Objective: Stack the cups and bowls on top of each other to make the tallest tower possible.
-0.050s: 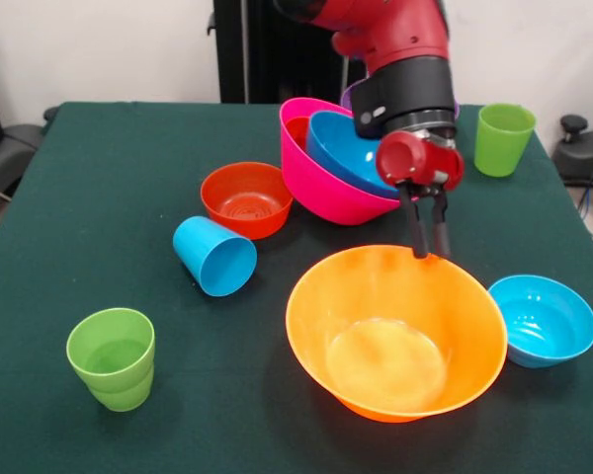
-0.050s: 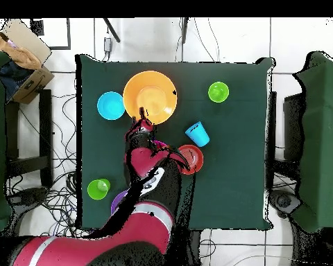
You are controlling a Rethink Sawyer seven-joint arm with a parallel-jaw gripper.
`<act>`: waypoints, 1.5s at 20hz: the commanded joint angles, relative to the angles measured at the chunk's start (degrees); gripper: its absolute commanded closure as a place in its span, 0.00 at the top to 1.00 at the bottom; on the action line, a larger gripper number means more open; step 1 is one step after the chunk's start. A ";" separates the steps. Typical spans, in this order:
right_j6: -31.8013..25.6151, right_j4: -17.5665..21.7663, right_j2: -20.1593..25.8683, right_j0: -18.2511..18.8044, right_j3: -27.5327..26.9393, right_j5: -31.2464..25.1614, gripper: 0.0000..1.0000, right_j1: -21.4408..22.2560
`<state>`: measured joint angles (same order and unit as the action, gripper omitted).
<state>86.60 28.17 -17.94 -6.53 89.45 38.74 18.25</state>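
Gripper (image 1: 428, 249) hangs at far rim of large orange bowl (image 1: 396, 332), jaws close together, tips at rim; cannot tell if they pinch it. Behind arm, tilted large pink bowl (image 1: 321, 183) holds blue bowl (image 1: 344, 150). Small red-orange bowl (image 1: 246, 199) just beside pink one. Sky blue cup (image 1: 214, 256) lies on side. Small blue bowl (image 1: 542, 320) touches orange bowl. Lime green cups: one upright at far corner (image 1: 502, 138), one near front (image 1: 112, 357). All on green bench (image 1: 109, 197).

1. The surface (image 1: 128, 217) was dark green.
2. The large bowl (image 1: 395, 331) was orange; another large bowl (image 1: 321, 183) was pink, with a blue bowl (image 1: 341, 148) inside it.
3. The small bowl (image 1: 542, 319) was blue, the other small bowl (image 1: 245, 199) red-orange.
4. One cup (image 1: 214, 256) was sky blue, and two cups (image 1: 113, 357) (image 1: 502, 138) lime green.
5. The arm (image 1: 400, 35) was red and black.
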 commanded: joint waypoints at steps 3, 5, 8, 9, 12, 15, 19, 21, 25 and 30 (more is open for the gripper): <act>-7.45 -7.07 -5.25 -2.52 -7.58 6.33 1.00 -10.51; -6.39 -6.27 -6.21 -2.97 -8.06 6.27 1.00 -11.01; -3.15 -2.94 -6.64 -3.37 -9.04 3.70 1.00 -11.26; -1.52 -1.56 -6.48 -3.74 -9.40 1.57 1.00 -10.89; 1.59 0.31 -5.54 -4.99 -10.36 -3.56 1.00 -9.18; 1.97 1.16 -5.68 -5.66 -11.52 -6.04 1.00 -9.04; 4.13 6.37 -2.74 -5.70 -13.42 -13.62 1.00 -6.63; 5.04 9.25 0.23 -5.15 -13.94 -18.63 1.00 -4.33; 4.41 12.74 6.81 -2.82 -14.52 -27.17 1.00 -0.19; 1.51 15.32 12.40 0.88 -14.52 -33.16 1.00 2.54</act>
<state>86.60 38.31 -18.59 -8.75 78.85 16.85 17.74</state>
